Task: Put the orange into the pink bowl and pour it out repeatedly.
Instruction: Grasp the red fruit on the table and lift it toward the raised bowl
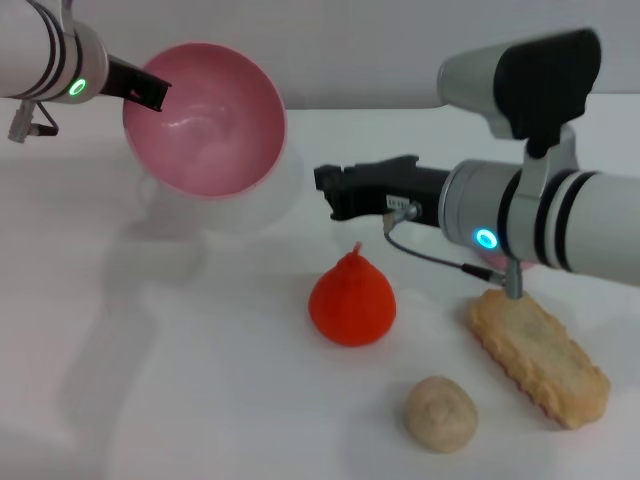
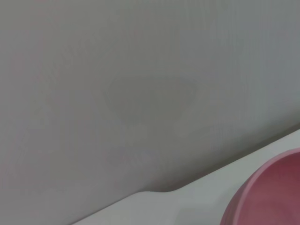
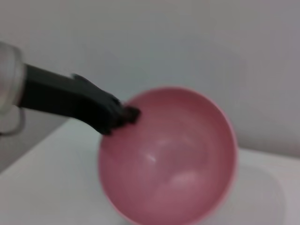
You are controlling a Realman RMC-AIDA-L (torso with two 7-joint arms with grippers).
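Note:
The orange (image 1: 352, 300) stands upright on the white table, near the middle, stem up. The pink bowl (image 1: 205, 118) is held above the table at the back left, tipped on its side with its empty inside facing the front. My left gripper (image 1: 150, 92) is shut on the bowl's rim. The right wrist view shows the bowl (image 3: 173, 159) and the left gripper (image 3: 123, 117) clamped on its rim. A piece of the bowl (image 2: 272, 197) shows in the left wrist view. My right gripper (image 1: 335, 190) hovers just behind and above the orange, pointing towards the bowl, and holds nothing.
A beige lump (image 1: 441, 412) lies at the front right of the orange. A long tan biscuit-like piece (image 1: 538, 355) lies to the right, under my right arm. A grey wall closes the back of the table (image 1: 200, 400).

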